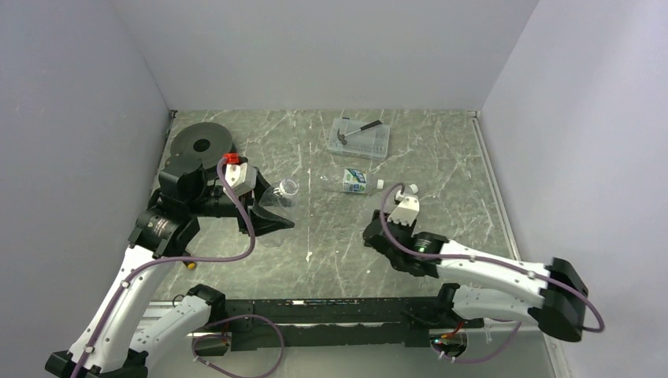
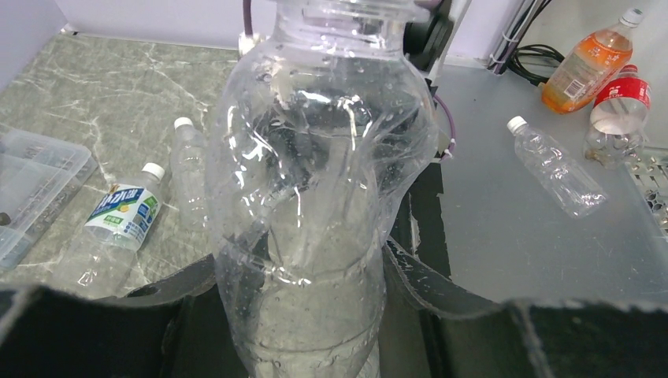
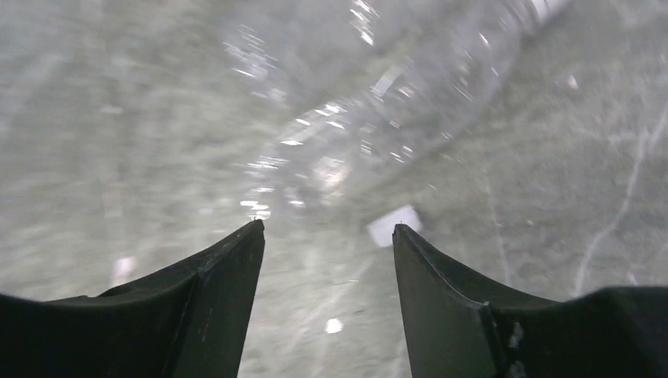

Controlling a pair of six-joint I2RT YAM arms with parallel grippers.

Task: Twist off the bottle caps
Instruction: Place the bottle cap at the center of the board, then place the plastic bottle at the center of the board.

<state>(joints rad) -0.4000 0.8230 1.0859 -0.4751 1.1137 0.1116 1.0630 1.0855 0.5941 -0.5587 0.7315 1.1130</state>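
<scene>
My left gripper (image 1: pixel 272 216) is shut on the lower body of a large clear bottle (image 1: pixel 281 195) and holds it above the table. The bottle's neck is open, with no cap on it. In the left wrist view the bottle (image 2: pixel 319 157) fills the middle between the two fingers (image 2: pixel 441 283). A short labelled bottle (image 1: pixel 354 181) with a white cap (image 1: pixel 379 184) lies mid-table, also visible in the left wrist view (image 2: pixel 118 216). A small clear capped bottle (image 2: pixel 189 169) lies beside it. My right gripper (image 1: pixel 373 233) is open and empty, low over the table (image 3: pixel 327 236); a blurred clear bottle (image 3: pixel 370 118) lies ahead of it.
A clear tray (image 1: pixel 360 136) holding a dark tool stands at the back. A black disc (image 1: pixel 201 144) lies at the back left. Small white pieces (image 1: pixel 411 189) lie in front of the labelled bottle. Off the table, an orange bottle (image 2: pixel 591 67), a cola bottle (image 2: pixel 618 106) and a clear bottle (image 2: pixel 555 165) lie.
</scene>
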